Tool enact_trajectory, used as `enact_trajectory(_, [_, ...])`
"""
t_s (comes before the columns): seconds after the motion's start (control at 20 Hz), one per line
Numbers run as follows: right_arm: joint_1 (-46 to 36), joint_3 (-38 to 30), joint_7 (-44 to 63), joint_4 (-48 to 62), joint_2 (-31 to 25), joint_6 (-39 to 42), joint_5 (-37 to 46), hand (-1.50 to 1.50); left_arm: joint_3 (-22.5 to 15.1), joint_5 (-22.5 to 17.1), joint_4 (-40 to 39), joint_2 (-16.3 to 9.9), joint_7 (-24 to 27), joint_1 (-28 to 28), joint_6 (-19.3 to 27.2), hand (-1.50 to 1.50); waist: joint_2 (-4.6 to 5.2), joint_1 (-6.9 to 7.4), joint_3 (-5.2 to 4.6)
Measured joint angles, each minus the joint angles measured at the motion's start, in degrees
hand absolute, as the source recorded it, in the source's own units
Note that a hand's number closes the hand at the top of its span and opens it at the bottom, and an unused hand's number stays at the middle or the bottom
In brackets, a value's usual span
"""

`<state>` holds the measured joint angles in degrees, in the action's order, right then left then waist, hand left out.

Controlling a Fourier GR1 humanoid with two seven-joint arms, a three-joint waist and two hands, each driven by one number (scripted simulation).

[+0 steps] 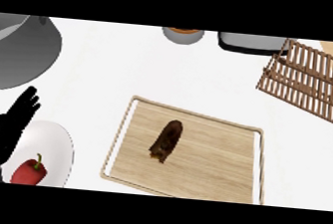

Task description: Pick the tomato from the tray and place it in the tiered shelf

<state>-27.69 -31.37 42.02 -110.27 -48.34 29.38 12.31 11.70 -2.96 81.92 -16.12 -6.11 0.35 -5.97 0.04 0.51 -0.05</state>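
A wooden tray (209, 163) lies in the middle of the white counter. On it rests a dark brown, elongated item (167, 140), which does not look like a tomato. The slatted wooden tiered shelf (312, 82) stands at the upper right, well apart from the tray. My left hand (4, 130) shows at the left edge, fingers straight and pointing up, open and holding nothing; it overlaps the edge of a white plate. My right hand is out of sight.
A white plate (57, 144) at the lower left carries a red bell pepper (29, 171). A large grey pot (12, 50) sits at the upper left. A small cup (182, 34) and a grey-white appliance (253, 43) stand along the far edge.
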Motion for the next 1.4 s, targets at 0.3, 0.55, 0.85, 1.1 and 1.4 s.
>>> enact_trajectory(0.3, [-3.11, 3.71, -5.8, 10.12, -2.51, -3.8, 6.09, 1.5, 0.55, -0.01, 0.02, -0.04, -0.54, -0.62, -0.35, 0.0, 0.08, 0.14, 0.02])
enact_trajectory(0.55, [-5.6, 7.85, -11.01, 18.73, -3.3, -7.86, 12.01, 1.5, 0.37, 0.62, -0.38, 0.61, -0.16, -0.89, -0.26, 0.0, 0.11, 0.21, 0.03])
enact_trajectory(0.85, [-10.32, 11.04, -16.12, 29.74, -2.35, -12.8, 16.27, 1.5, 0.6, 0.42, 1.37, 0.75, -1.21, -0.22, -0.85, 0.0, 0.11, 0.39, 0.03])
enact_trajectory(1.1, [-12.95, 10.65, -23.23, 41.6, -2.23, -16.66, 17.72, 1.5, -0.04, 1.72, 0.4, 1.86, -0.33, -0.67, -0.01, 0.0, 0.19, 0.42, 0.03])
enact_trajectory(1.4, [-16.25, 10.34, -25.77, 53.29, -1.37, -22.65, 20.67, -1.5, 0.65, 1.36, 0.25, 1.38, -0.22, -0.62, -0.83, 0.0, 0.23, 0.53, 0.06])
